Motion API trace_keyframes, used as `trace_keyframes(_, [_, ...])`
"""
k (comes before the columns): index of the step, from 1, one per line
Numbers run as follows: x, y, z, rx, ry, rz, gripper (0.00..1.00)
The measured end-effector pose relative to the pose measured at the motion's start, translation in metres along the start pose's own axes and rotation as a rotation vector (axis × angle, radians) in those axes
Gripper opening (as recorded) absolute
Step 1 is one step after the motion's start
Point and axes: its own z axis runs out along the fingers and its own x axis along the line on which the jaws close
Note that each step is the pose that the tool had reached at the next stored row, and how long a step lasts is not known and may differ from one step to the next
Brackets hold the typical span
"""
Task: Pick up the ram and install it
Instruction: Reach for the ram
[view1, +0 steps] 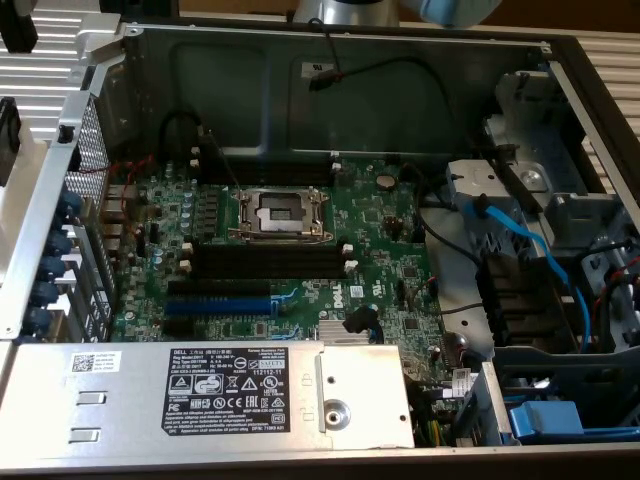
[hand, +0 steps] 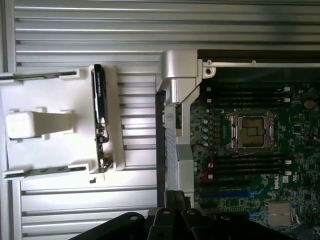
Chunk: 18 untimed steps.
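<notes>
The ram (hand: 98, 115) is a thin dark stick standing on edge in a white holder (hand: 55, 125) on the ribbed metal table, outside the computer case. It shows in full only in the wrist view. My gripper (hand: 175, 222) appears there as black linkages hovering over the case's wall, apart from the ram and holding nothing that I can see. The motherboard (view1: 300, 250) lies in the open case. Its empty black slots (view1: 270, 262) run along one side of the CPU socket (view1: 282, 212), with another black pair (hand: 250, 92) on the socket's other side. Only a bit of the arm (view1: 350, 10) enters the exterior view.
A blue slot (view1: 218, 305) lies beside the black ones. The silver power supply (view1: 210, 395) covers the case's near side. Blue cables (view1: 530, 250) and drive bays fill the exterior view's right. The case's metal wall (hand: 175, 100) stands between the holder and the motherboard.
</notes>
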Motion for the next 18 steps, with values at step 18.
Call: trace_keyframes(18, [0.04,-0.0028,-0.0032,-0.0079,-0.0071,-0.002,0.1])
